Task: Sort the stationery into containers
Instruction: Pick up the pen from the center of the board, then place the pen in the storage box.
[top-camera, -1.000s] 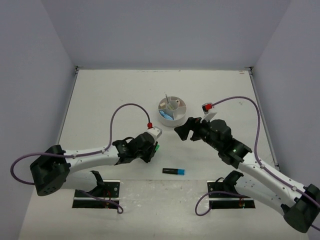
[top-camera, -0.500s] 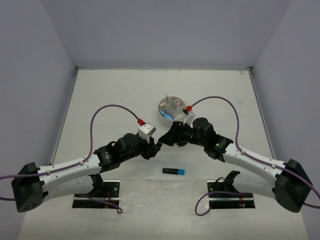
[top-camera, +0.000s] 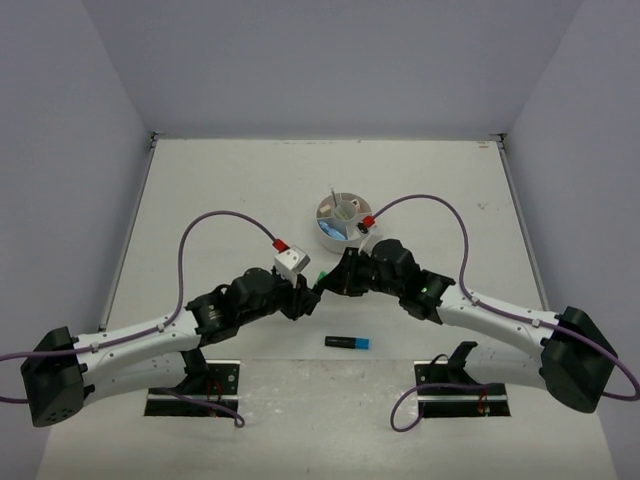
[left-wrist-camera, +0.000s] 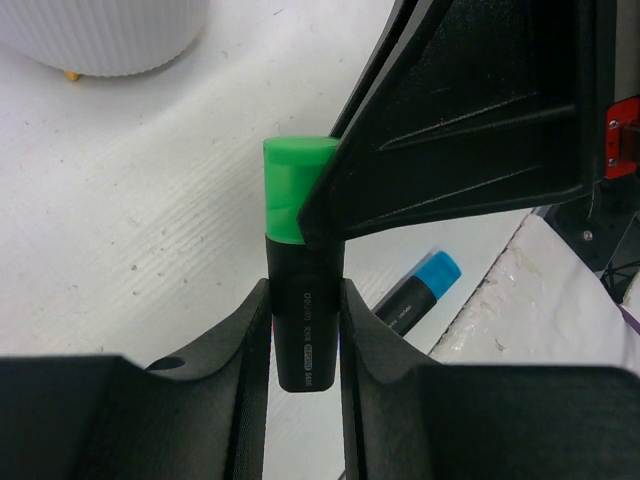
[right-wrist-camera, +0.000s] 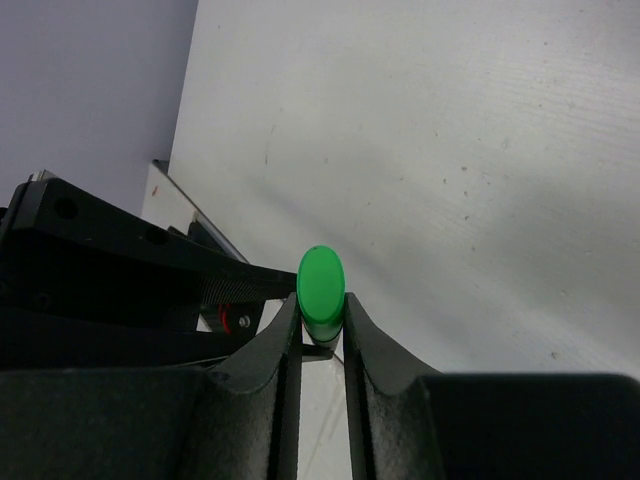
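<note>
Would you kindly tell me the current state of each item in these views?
Green highlighter: capped, held above the table, gripped by both pincers.
Left pincer: shut on the highlighter's black body.
Right pincer: shut on its green cap.
Blue highlighter: capped, lying flat on the table, untouched.
White organiser: upright, partly filled.

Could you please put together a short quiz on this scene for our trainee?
1. True or false: the green highlighter lies loose on the table.
2. Which thing lies on the table near the arm bases? A. blue highlighter B. eraser C. pink marker
3. Fill in: the right gripper pinches the green highlighter's ____, while the left gripper clamps its black body.
Key: 1 false, both grippers hold it; 2 A; 3 cap.
</note>
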